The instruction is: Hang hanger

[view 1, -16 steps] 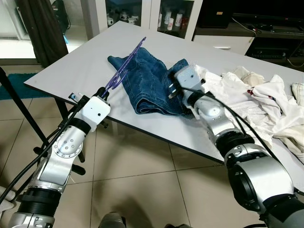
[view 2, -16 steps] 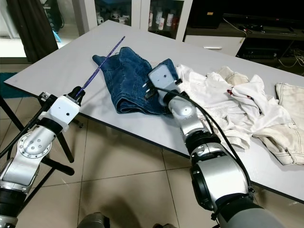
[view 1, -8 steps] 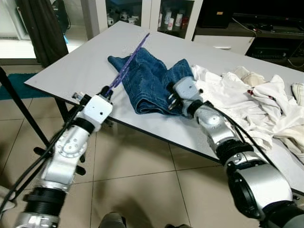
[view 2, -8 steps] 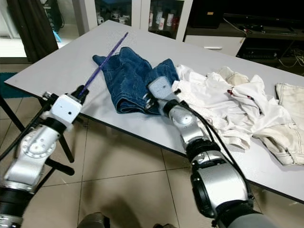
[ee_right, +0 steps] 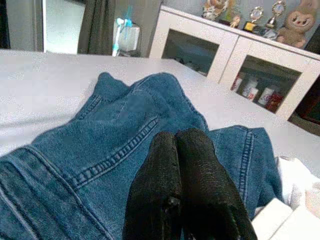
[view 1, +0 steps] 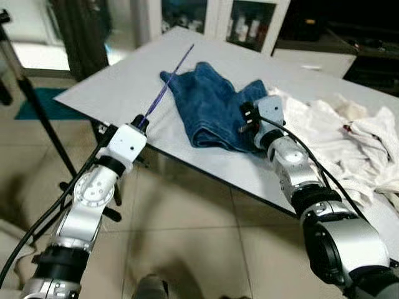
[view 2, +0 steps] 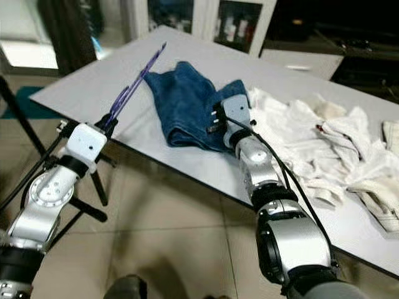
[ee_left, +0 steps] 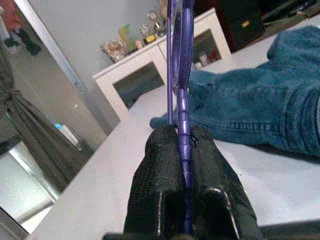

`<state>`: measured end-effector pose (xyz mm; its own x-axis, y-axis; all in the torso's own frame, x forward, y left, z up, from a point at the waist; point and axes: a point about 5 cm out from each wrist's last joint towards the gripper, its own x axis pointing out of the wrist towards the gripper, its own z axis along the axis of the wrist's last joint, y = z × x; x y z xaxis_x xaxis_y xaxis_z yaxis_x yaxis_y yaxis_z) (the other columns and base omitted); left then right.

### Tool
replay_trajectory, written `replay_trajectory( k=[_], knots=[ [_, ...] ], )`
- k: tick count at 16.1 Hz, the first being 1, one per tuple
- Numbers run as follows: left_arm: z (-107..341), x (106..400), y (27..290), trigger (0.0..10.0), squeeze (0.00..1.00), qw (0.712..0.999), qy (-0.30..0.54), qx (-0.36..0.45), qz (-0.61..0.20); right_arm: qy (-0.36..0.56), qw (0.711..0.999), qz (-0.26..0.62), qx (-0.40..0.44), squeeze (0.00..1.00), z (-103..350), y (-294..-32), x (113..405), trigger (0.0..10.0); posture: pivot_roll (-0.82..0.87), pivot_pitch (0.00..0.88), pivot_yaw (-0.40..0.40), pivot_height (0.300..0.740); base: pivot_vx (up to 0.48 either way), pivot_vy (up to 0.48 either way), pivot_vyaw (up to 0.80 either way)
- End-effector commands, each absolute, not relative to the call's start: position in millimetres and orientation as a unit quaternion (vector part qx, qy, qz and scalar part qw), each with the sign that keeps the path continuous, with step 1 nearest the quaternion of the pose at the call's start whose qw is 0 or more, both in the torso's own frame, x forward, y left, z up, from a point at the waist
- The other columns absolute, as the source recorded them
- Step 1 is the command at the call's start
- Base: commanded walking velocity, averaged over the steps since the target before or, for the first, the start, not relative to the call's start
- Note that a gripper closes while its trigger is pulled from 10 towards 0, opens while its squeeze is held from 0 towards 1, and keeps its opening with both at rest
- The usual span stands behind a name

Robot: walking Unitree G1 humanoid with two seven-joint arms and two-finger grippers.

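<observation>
Two hands: left hand [ee_left: 182,150] is clamped on the purple hanger [view 1: 163,93]; right hand [ee_right: 180,165] is pinched closed on nothing, resting over the jeans [view 1: 215,109].
Hanger spot: it's held up off the desk [view 1: 112,93], angled over the near corner.
Rail: a dark stand [view 1: 34,93] is seen at the robot's left, probably the target tbh.
Tip: grip should be kept firm, hook kept upright while the turn is made.

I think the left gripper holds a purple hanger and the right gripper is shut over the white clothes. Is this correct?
Not quite. The left gripper does hold the purple hanger, but the right gripper is shut over the blue jeans, not the white clothes. The right wrist view shows this.
</observation>
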<state>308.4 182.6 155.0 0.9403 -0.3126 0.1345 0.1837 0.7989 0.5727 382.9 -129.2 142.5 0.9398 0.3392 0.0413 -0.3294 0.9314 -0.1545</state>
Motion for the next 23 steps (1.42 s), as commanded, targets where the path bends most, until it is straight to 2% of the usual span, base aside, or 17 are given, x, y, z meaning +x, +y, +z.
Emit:
replay_trajectory(
  k=[1, 3, 8, 16, 17, 20, 22, 23],
  knots=[
    [159.5, 311.0, 179.5, 10.0, 0.0, 0.94, -0.119, 0.287, -0.14, -0.04, 0.985, 0.156, -0.067, 0.0, 147.5, -136.8, 384.7, 10.0, 0.25, 0.003, -0.071, 0.74, 0.0, 0.0, 0.0],
    [159.7, 311.2, 179.3, 10.0, 0.0, 0.94, -0.12, 0.288, -0.141, -0.033, 0.983, 0.158, -0.084, 0.0, 145.2, -135.5, 384.4, 10.0, 0.25, 0.007, -0.071, 0.74, 0.0, 0.0, 0.0],
    [157.7, 308.6, 180.4, 10.0, 0.0, 0.94, -0.117, 0.288, -0.138, -0.009, 0.982, 0.163, -0.092, 0.0, 140.8, -133.1, 385.0, 10.0, 0.26, 0.015, -0.081, 0.74, 0.0, 0.0, 0.8],
    [155.0, 309.8, 177.2, 10.0, 0.0, 0.941, -0.116, 0.284, -0.14, 0.012, 0.982, 0.155, -0.108, 0.0, 136.8, -133.5, 385.7, 10.0, 0.26, 0.013, -0.084, 0.74, 0.0, 0.0, 0.0],
    [154.1, 310.5, 176.1, 10.0, 0.0, 0.947, -0.116, 0.267, -0.139, 0.015, 0.983, 0.149, -0.108, 0.0, 136.5, -134.9, 386.0, 10.0, 0.26, 0.013, -0.084, 0.74, 0.0, 0.0, 0.0],
    [145.0, 316.6, 161.9, 10.0, 0.0, 0.983, -0.088, 0.099, -0.123, 0.019, 0.986, 0.124, -0.11, 0.0, 137.5, -139.4, 387.6, 10.0, 0.26, 0.011, -0.073, 0.74, 0.0, 0.0, 0.0],
    [128.9, 302.7, 139.0, 10.0, 0.0, 0.982, -0.071, 0.075, -0.16, 0.005, 0.989, 0.103, -0.108, 0.0, 137.4, -148.2, 385.5, 10.0, 0.25, 0.012, -0.066, 0.74, 0.0, 0.0, 0.0],
    [124.3, 299.2, 136.4, 10.0, 0.0, 0.982, -0.068, 0.073, -0.163, 0.001, 0.989, 0.1, -0.105, 0.0, 136.5, -150.3, 384.2, 10.0, 0.25, 0.012, -0.066, 0.74, 0.0, 0.0, 0.0]
  ],
)
